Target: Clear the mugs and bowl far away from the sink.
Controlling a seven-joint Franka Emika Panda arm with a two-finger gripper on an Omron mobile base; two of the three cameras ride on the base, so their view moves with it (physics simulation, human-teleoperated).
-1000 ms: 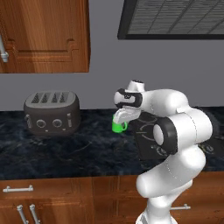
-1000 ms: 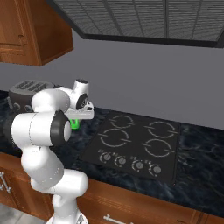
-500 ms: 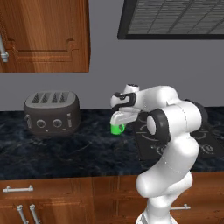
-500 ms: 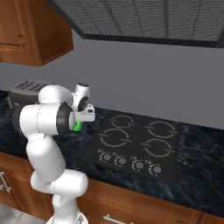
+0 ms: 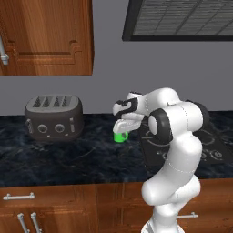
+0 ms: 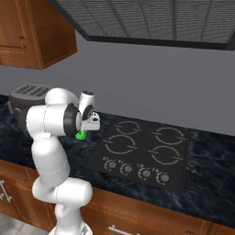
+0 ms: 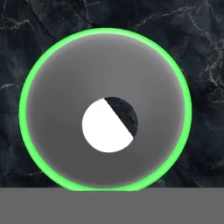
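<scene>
Hand (image 5: 122, 131) clenching on green mug (image 5: 120, 136), holding it just above dark marble surface (image 5: 68, 157) — between toaster (image 5: 53, 117) and cooktop (image 6: 142, 151). Mug looking small, light, rigid, glossy — likely slippery. Hand view looking straight down into mug (image 7: 105, 109); rim wall seeming best pinch point. Tilting risks slipping.

We see a bright green mug (image 5: 120, 137) with a grey inside, a dark grey toaster (image 5: 54, 118), black white-veined marble counter (image 5: 68, 157), and reddish-brown wood cabinets (image 5: 45, 36).
</scene>
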